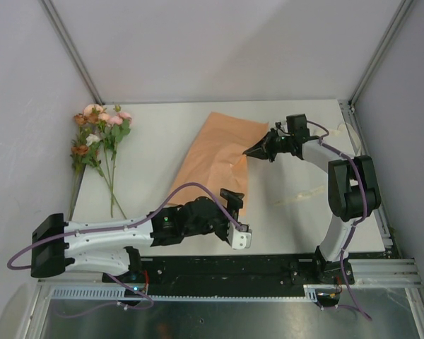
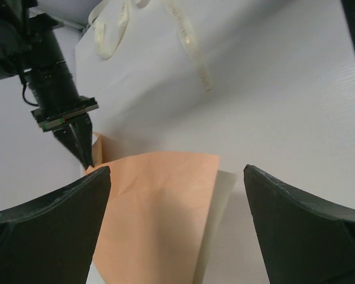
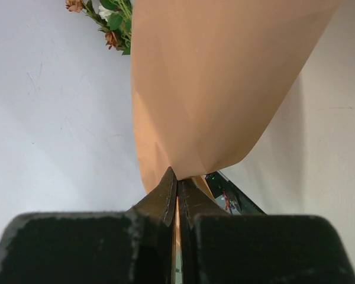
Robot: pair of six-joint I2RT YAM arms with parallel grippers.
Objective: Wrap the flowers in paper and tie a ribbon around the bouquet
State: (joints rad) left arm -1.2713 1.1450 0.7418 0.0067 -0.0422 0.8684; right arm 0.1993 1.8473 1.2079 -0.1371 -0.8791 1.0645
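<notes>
While the right jaws pinch one edge of the paper (image 1: 215, 159) and hold it raised off the bench (image 1: 162, 141), the left jaws stand spread near its front corner. A hard pull could tear the thin sheet; the flowers (image 1: 99, 134) lie well apart.

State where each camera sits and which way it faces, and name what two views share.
Top external: above and behind the bases, looking down on the table; both arms show, with the flowers far left.
Left wrist: on the left arm, facing across the paper toward the ribbon; its left gripper stands open at the frame's bottom.
Right wrist: on the right arm, facing toward the flowers; its right gripper is shut on the paper's edge.
Shared: all three show the paper.
</notes>
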